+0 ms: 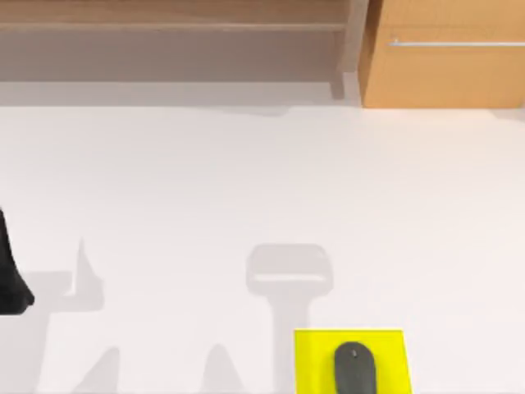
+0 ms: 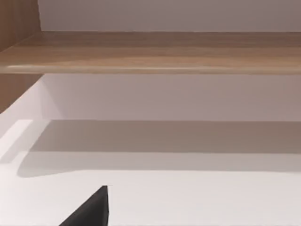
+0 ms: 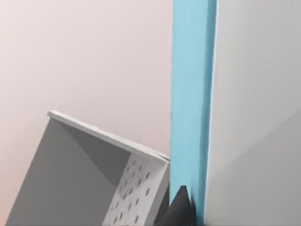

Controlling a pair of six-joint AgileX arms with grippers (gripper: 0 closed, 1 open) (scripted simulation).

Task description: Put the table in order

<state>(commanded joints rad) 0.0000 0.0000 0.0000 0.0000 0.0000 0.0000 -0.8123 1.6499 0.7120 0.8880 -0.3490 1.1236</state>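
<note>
The white table (image 1: 246, 189) spreads wide under the top view. At its front edge lies a yellow square pad (image 1: 316, 361) with a dark grey mouse (image 1: 354, 369) on it. My left gripper (image 1: 10, 283) is a dark shape at the table's far left edge; one dark fingertip (image 2: 91, 212) of it hangs over bare tabletop (image 2: 188, 197). In the right wrist view, one dark fingertip (image 3: 181, 209) of my right gripper sits against a tall blue strip (image 3: 190, 94) that borders a white panel (image 3: 254, 94). Beside it a grey box with a perforated wall (image 3: 84, 179) stands tilted.
A light-brown wooden shelf (image 1: 172, 16) runs along the back, with a drawer cabinet (image 1: 447, 53) and its metal handle (image 1: 455, 43) at the back right. The left wrist view faces the shelf board (image 2: 155, 52). Grey shadows lie on the table's front half.
</note>
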